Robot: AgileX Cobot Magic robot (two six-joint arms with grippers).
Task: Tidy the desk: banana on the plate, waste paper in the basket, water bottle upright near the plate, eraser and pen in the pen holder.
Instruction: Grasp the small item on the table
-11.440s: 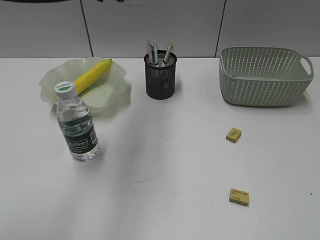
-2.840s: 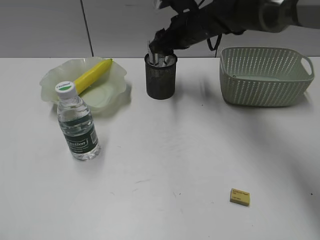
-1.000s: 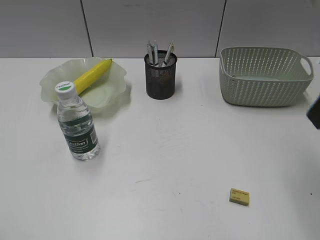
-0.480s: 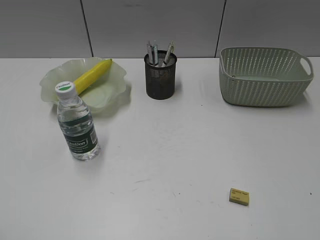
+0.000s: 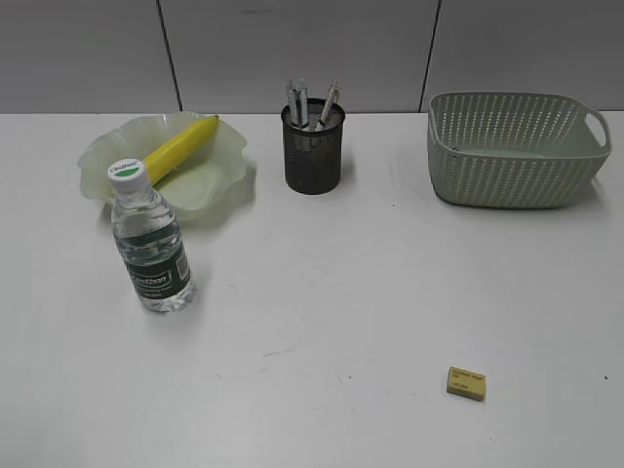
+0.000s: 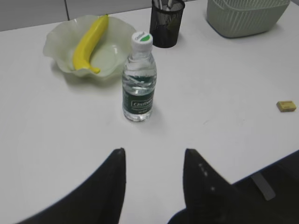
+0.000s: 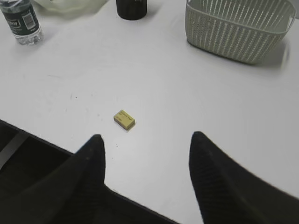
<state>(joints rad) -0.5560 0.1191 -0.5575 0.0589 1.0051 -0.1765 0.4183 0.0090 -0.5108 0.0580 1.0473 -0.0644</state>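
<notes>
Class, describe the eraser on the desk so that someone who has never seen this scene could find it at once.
Start at the green basket at the back right of the white desk, then come forward toward the near edge. The eraser lies alone there, a small flat yellow block, far from the bottle and pen holder.
</notes>
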